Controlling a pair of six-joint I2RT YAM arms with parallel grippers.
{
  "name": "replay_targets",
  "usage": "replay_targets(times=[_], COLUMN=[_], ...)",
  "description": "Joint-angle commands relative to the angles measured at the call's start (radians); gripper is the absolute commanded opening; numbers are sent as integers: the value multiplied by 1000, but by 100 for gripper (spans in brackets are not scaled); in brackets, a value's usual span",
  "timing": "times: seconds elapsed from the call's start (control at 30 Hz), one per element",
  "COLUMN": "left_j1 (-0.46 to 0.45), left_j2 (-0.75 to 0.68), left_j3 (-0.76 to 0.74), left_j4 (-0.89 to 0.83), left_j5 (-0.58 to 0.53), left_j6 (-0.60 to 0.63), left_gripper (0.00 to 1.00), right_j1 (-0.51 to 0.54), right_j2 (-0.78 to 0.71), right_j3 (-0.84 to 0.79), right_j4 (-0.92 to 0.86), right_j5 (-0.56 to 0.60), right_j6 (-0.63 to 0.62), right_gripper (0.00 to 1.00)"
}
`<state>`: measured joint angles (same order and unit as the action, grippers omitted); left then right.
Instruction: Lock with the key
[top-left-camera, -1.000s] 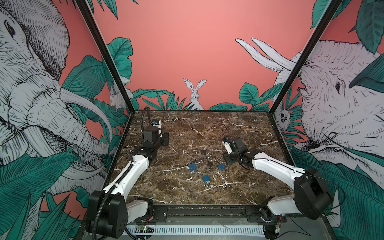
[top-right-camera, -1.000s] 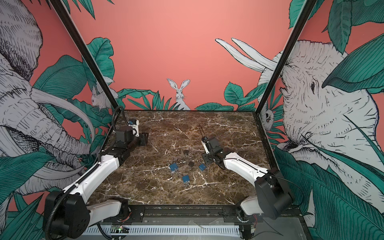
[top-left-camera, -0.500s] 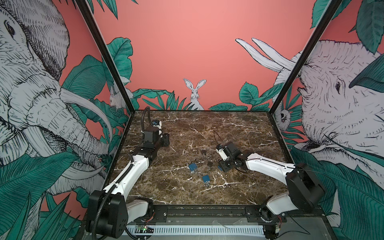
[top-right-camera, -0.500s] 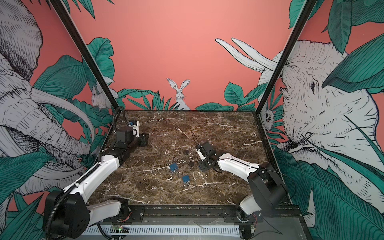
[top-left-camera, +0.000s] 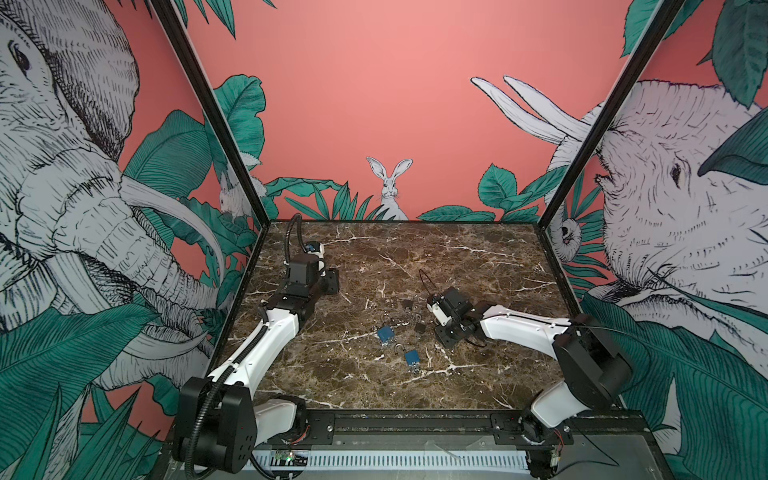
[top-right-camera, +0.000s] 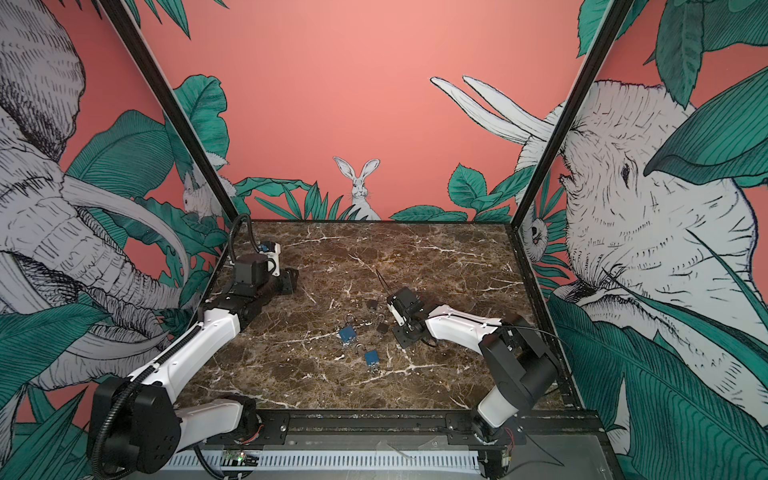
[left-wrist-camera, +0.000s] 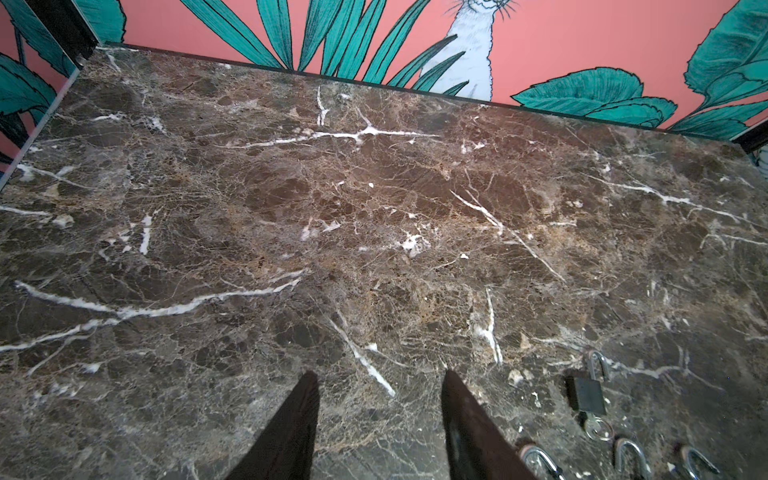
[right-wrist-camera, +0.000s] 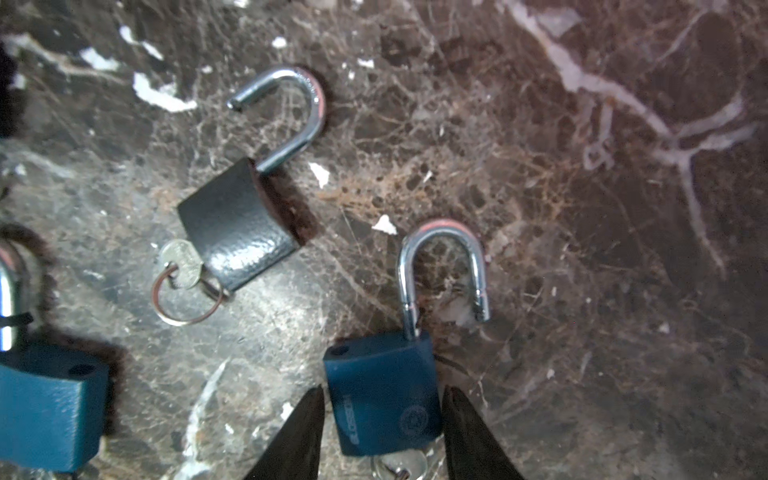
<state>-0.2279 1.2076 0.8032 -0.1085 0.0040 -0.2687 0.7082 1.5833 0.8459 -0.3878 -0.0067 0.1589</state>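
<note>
Right pincer of mine is apart, one finger on each side of the blue lock, and the lock's silver loop points straight away from me.

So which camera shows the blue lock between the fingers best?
Right wrist view: the blue lock is close, shackle open, between the right hand's fingers. In both top views that hand covers it; the left wrist view shows nothing blue.
</note>
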Motion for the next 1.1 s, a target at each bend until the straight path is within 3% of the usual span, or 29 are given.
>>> replay_targets(times=[0.0,0.77,1.07], left_j1=[-2,-2,-4], left_j2=[-1,6,-4], left_j3=[19,28,31], left_j4=[-22,-25,-43], left_j5=[7,13,21], left_j6=[-1,-6,-3], left_gripper=[50,50,48], right_j1=[12,28,51], right_j2=[10,105,85], right_j3=[33,59,76], right_j4=[-28,-100,-110], right_j5=[49,102,108], right_j6=[18,43,46], right_gripper=[43,42,13])
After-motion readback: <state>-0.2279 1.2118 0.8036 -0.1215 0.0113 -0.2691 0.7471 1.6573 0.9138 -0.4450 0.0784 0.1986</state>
